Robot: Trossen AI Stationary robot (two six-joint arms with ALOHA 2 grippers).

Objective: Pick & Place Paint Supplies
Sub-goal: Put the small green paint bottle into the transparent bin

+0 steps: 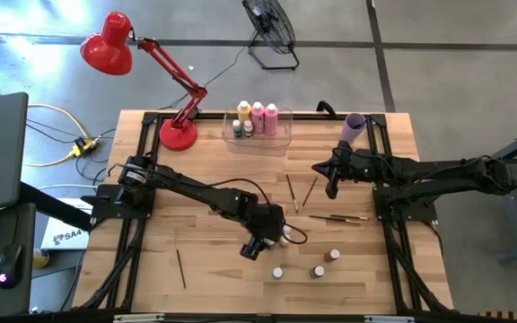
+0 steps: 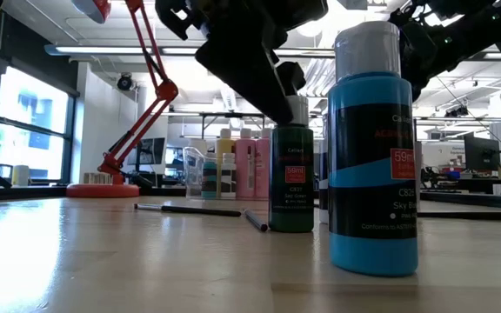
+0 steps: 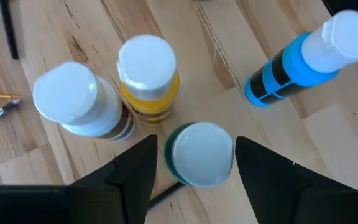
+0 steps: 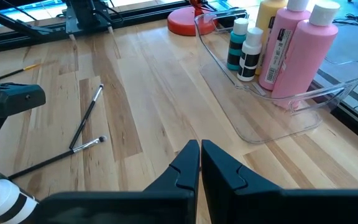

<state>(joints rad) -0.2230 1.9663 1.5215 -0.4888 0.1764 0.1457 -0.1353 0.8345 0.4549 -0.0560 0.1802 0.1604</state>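
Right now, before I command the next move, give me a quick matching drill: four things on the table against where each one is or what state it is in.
Things:
1. green bottle
2. pink bottles
3. right gripper
4. blue bottle

Places or states:
A. shut, over bare wood
B. standing in the clear bin
C. between the open fingers of the left gripper
D. standing free on the table

Pairs: 1-C, 2-B, 3-A, 4-D
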